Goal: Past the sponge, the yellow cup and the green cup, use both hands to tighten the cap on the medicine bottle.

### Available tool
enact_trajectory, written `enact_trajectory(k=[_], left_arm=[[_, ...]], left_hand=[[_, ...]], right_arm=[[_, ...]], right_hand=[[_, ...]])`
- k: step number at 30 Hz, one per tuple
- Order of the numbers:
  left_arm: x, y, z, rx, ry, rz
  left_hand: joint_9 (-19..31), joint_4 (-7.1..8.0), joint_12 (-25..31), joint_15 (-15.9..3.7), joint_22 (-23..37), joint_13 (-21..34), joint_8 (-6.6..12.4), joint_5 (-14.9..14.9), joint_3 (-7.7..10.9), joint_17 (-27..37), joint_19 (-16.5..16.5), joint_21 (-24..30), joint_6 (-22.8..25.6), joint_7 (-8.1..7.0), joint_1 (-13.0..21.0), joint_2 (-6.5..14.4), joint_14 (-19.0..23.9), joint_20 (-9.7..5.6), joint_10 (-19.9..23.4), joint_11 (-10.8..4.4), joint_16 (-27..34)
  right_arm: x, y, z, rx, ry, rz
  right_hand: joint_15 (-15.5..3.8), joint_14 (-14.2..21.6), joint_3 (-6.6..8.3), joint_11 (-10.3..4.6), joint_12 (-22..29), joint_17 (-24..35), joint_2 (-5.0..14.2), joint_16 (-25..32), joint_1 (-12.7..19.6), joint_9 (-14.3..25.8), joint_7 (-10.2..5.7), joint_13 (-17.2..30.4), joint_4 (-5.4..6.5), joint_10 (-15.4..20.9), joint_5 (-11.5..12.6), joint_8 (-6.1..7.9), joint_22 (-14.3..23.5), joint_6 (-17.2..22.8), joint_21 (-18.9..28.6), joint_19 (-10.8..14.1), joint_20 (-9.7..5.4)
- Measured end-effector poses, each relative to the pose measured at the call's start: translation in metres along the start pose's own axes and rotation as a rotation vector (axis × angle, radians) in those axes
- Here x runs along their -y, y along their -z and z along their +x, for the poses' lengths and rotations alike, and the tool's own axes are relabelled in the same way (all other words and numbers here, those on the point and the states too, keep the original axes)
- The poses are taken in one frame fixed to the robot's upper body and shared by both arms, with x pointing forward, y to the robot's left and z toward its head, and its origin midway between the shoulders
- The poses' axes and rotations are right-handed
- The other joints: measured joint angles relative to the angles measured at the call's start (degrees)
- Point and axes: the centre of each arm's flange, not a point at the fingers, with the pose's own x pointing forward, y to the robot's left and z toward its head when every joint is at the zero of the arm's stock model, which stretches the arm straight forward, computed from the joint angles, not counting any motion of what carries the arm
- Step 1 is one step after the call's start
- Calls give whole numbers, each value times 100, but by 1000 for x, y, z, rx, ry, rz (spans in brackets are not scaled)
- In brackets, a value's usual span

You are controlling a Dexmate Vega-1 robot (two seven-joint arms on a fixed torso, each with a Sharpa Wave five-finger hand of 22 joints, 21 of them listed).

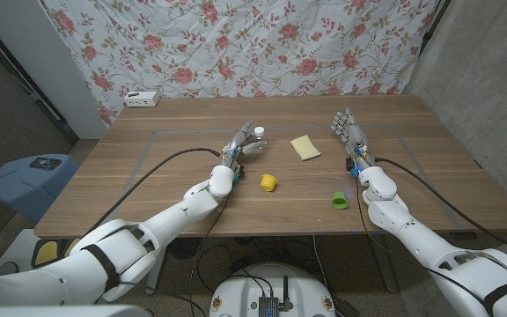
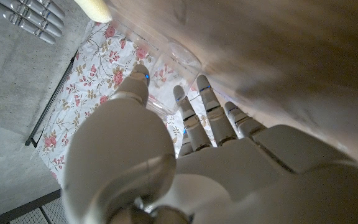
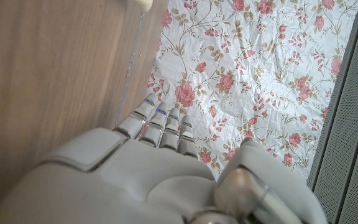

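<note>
Floral cloth (image 1: 262, 44) hangs behind a wooden table (image 1: 192, 189); grey wall to the right, a blue stool-like thing (image 1: 35, 180) off the table's left edge. A white box (image 1: 142, 99) sits on the far left corner of the table.

Left arm comes in from the bottom left, a black cable (image 1: 161, 163) running alongside it. Left hand (image 1: 240, 147) is out near mid-table, fingers open round the medicine bottle (image 1: 255, 136); the bottle's white cap (image 1: 259, 131) pokes out above the fingers. In the left wrist view the left hand (image 2: 185, 155) has fingers (image 2: 191, 115) and thumb open round a clear bottle (image 2: 166, 93), not yet holding it. The bottle is about upright; can't tell if its base is on the wood.

Right hand (image 1: 349, 132) is on the right side of the table, well apart from the bottle, fingers straight and close together, holding nothing, palm standing roughly upright. Right wrist view shows the right hand (image 3: 148, 168) from behind, fingers (image 3: 160, 124) extended over the wood toward the cloth. The right hand's fingers also show in a corner of the left wrist view.

Sponge (image 1: 305, 147), pale yellow, lies flat between the two hands. Yellow cup (image 1: 268, 182) sits nearer the robot, just beside the left wrist. Green cup (image 1: 340, 201) sits near the front edge, just beside the right forearm.
</note>
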Motion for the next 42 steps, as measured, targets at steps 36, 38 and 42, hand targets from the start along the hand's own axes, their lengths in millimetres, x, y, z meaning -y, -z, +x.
enact_trajectory(k=[36,38,42], left_arm=[[-6,-7,-5,6,-58,30],[-6,-7,-5,8,-59,34],[-7,-8,-5,10,-59,39]], left_hand=[[0,16,18,-122,-29,-3,-25,0,-29,-15,317,0,393,282,208,102,653,-11,531,62,-47],[0,16,18,-122,-29,-3,-25,0,-29,-31,317,0,393,282,208,102,653,-11,531,62,-51],[0,16,18,-122,-29,-3,-47,0,-29,-43,317,0,393,282,207,102,653,-10,531,63,-51]], right_arm=[[-1,2,-1,4,7,7],[-1,3,-1,4,6,7],[-2,2,-1,4,4,7]], right_hand=[[31,-31,0,22,-22,0,-13,-44,-36,0,-42,-1,0,-22,0,0,0,0,0,0,0],[31,-31,0,22,-22,0,-13,-44,-36,0,-42,-1,0,-22,0,0,0,0,0,0,0],[31,-31,0,22,-22,0,-13,-44,-35,0,-42,-2,0,-22,0,0,0,0,0,0,0]])
